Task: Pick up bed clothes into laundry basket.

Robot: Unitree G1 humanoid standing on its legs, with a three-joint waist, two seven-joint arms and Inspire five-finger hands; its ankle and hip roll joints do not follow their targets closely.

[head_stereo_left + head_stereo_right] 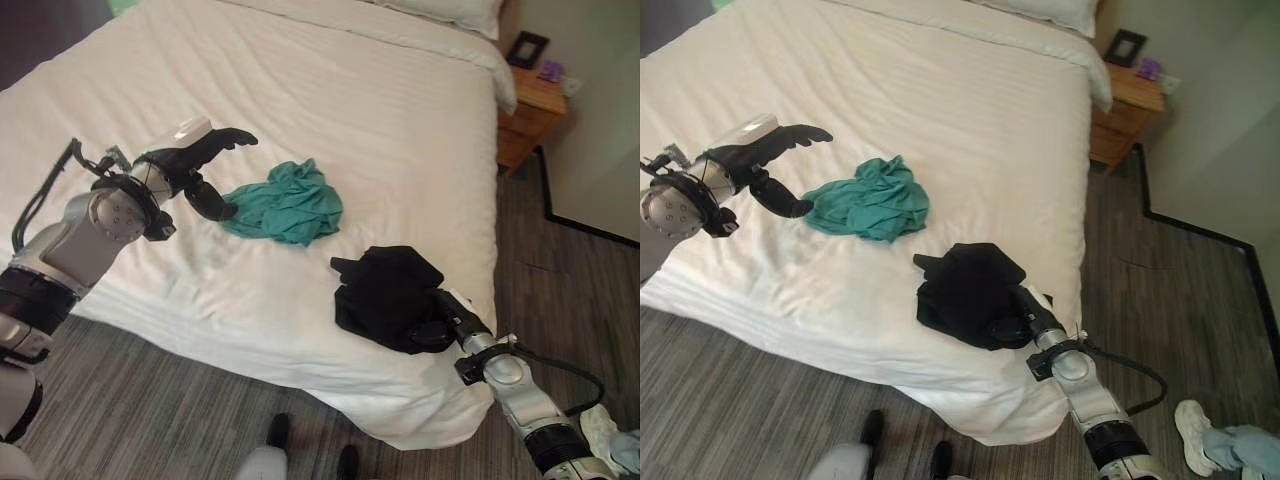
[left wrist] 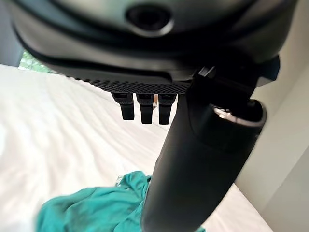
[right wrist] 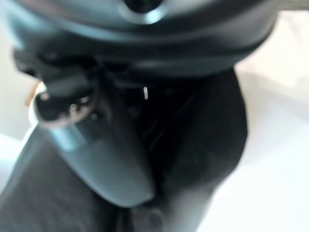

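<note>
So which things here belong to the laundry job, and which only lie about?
Job: crumpled teal cloth garment; crumpled black cloth garment; left hand; right hand.
Lying about: white pillow; wooden nightstand; dark picture frame.

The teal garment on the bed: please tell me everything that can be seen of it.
The teal garment is soft, thin-looking cloth, crumpled into a loose heap with folds and a raised ridge. It lies on the white bed, apart from the black garment nearer the bed's edge. The left hand is at its left side, fingers spread open above it, thumb at the cloth's edge; contact is unclear.
</note>
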